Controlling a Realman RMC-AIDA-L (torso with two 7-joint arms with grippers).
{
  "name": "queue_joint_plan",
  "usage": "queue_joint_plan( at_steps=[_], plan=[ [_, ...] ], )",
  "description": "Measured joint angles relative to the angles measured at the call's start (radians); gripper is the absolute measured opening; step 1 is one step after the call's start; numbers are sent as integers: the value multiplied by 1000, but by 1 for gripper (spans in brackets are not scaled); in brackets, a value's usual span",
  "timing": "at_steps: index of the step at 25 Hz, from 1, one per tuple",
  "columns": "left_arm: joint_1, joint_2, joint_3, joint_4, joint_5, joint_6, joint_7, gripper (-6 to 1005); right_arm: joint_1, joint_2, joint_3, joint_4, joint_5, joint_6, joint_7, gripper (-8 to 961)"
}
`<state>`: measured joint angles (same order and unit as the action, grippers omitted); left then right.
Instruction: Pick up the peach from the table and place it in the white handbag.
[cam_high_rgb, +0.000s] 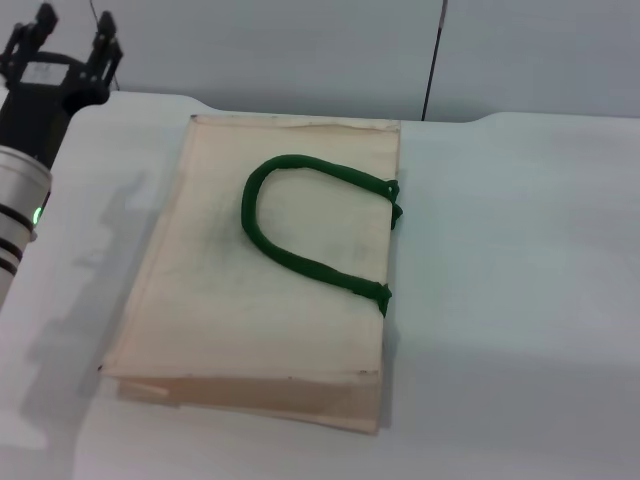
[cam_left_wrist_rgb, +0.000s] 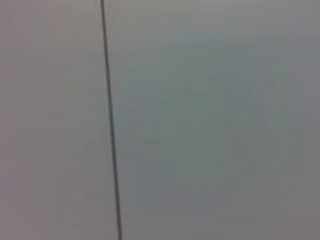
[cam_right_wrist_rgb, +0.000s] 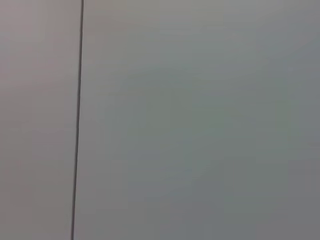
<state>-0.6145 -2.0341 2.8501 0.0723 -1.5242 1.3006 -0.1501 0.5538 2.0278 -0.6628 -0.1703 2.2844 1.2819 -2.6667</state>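
Observation:
The white handbag (cam_high_rgb: 260, 280) lies flat on the white table (cam_high_rgb: 520, 300), its dark green handle (cam_high_rgb: 300, 225) looped on top. The peach shows in no view. My left gripper (cam_high_rgb: 72, 30) is raised at the far left, above the table's back corner and well clear of the bag; its two black fingers (cam_high_rgb: 104, 38) stand apart with nothing between them. My right gripper is out of view. Both wrist views show only a grey wall with a thin dark vertical line.
The grey wall (cam_high_rgb: 300, 50) with a dark vertical seam (cam_high_rgb: 432, 60) stands behind the table's far edge. The left arm's silver forearm (cam_high_rgb: 15, 215) runs along the left border. Bare tabletop lies to the right of the bag.

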Motion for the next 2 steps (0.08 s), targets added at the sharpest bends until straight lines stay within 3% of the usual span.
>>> queue_joint_plan(
  at_steps=[2],
  plan=[
    [10,0,0,11,-19,5,26,671,3,0,0,12,0,-3,0,809]
  ],
)
